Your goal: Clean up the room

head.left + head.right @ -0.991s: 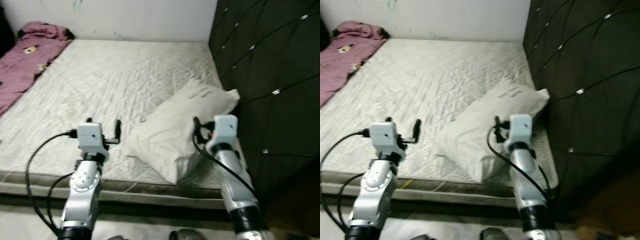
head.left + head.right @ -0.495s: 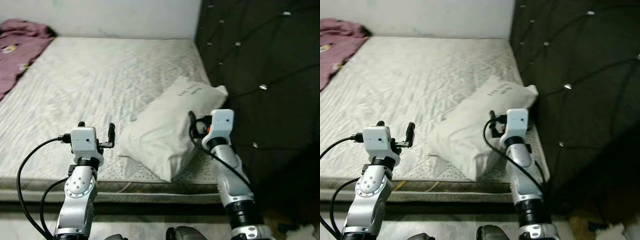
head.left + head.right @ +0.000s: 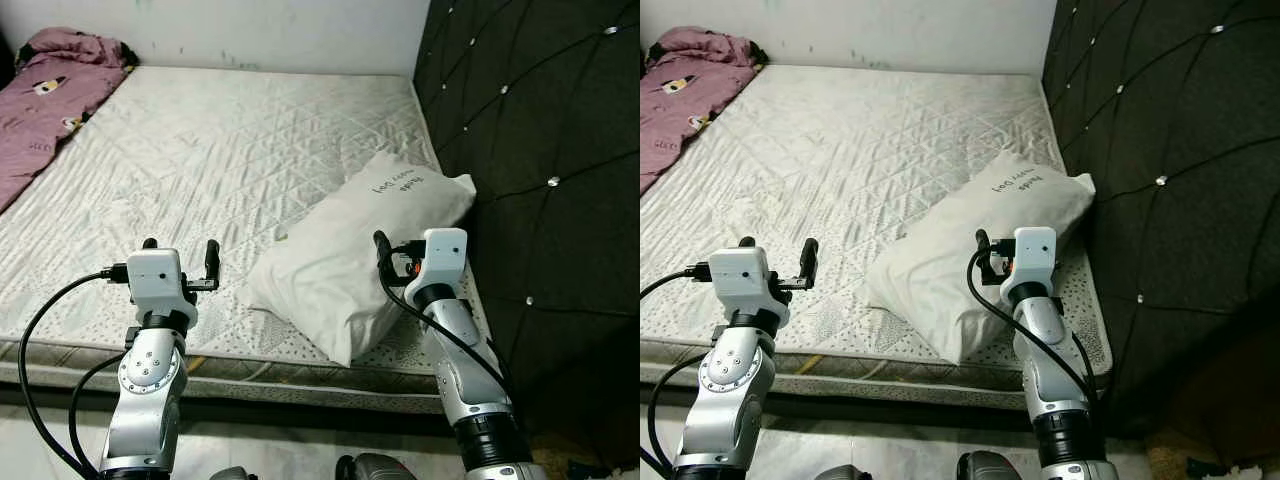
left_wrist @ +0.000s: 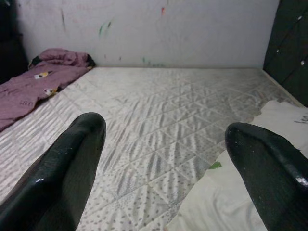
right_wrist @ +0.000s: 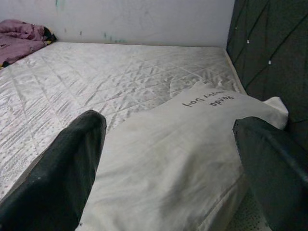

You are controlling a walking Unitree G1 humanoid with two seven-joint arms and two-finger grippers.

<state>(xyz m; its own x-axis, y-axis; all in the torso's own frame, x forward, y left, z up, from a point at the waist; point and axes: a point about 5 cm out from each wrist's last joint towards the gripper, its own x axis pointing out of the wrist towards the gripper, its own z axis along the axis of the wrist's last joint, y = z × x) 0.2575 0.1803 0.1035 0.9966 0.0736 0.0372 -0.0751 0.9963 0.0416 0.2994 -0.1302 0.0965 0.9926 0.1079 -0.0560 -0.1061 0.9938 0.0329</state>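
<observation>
A white pillow with small dark lettering lies aslant on the bare quilted mattress, near its front right corner by the headboard. My right gripper hovers open over the pillow's near right side; in the right wrist view the pillow spreads between and beyond the two black fingers. My left gripper stands open over the mattress's front edge, left of the pillow and apart from it, with nothing between its fingers. A crumpled purple blanket lies at the far left.
A dark tufted headboard rises along the mattress's right side. A white wall stands behind the bed. The mattress's front edge runs just before my arms, with floor below it.
The camera has swung right and then back left, shifting the whole picture. Both grippers stay open in much the same pose, and the pillow has not moved.
</observation>
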